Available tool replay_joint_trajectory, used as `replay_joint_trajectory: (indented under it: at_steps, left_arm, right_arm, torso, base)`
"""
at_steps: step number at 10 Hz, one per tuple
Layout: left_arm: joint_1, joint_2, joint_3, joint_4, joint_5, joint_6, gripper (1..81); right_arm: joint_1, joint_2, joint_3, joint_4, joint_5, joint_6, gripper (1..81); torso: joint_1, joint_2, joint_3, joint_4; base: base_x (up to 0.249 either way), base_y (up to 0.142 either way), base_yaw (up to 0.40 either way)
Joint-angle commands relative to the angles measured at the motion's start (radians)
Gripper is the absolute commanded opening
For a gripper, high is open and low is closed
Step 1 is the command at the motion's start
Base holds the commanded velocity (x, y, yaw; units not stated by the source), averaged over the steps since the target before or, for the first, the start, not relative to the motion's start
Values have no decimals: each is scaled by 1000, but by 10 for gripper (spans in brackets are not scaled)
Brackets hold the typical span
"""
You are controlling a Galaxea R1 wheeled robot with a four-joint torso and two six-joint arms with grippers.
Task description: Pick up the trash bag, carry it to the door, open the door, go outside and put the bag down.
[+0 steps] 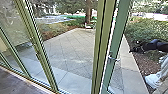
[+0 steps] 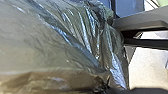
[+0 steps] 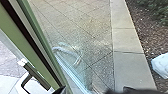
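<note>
Trash bag (image 2: 62, 50): large in the left wrist view, translucent plastic with creased, shiny folds and a brownish band along one side. It lies close up to the left gripper (image 2: 110, 88), its folds running to the dark shape there. Cannot tell whether that gripper is apart, together or clamped on the plastic. Right gripper (image 3: 122, 90): dark parts seen, near a green door frame (image 3: 41, 42); its state also cannot be told. A pale metal door handle (image 3: 33, 77) sits on the frame side, and a pale curved shape (image 3: 66, 51) shows at the glass. Surface: beyond the glass, a paved patio (image 1: 72, 47) of large square slabs with diagonal joints, bordered by a smooth concrete strip (image 1: 133, 75). Inside, dark floor (image 1: 15, 81) along the foot of the glazing. Outside the strip: mulch (image 1: 147, 62) and a hedge (image 1: 150, 27); at the patio's far end, a tree trunk (image 1: 88, 12). My own arm is partly seen at the right edge of the head view, white links and dark gripper.
</note>
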Motion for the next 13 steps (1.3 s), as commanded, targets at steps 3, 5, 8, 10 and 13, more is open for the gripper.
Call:
replay_joint_trajectory:
  at_steps: [3, 5, 8, 10, 13]
  left_arm:
    - [-16, 4, 6, 0, 72, 2, 10]
    - [-16, 5, 6, 1, 74, 2, 10]
    - [-16, 5, 6, -2, 74, 2, 10]
    - [-16, 8, 6, -2, 77, 2, 10]
    - [-15, 10, 6, -4, 78, 1, 10]
  right_arm:
    - [151, -65, -13, -263, -18, -16, 811]
    - [139, -81, -9, -301, -18, -20, 811]
    - [109, -93, -12, -304, -16, -47, 811]
    - [92, -102, -21, -318, -9, -62, 811]
    - [34, -118, -30, -385, 13, -64, 811]
  torso:
    - [-1, 0, 34, 0]
    - [-2, -1, 75, -54]
    - [-2, 0, 101, -119]
    - [-2, 0, 135, -155]
    - [-3, -1, 109, -151]
  base:
    - [0, 0, 0]
    - [0, 0, 0]
    - [0, 0, 0]
    - [0, 0, 0]
    - [0, 0, 0]
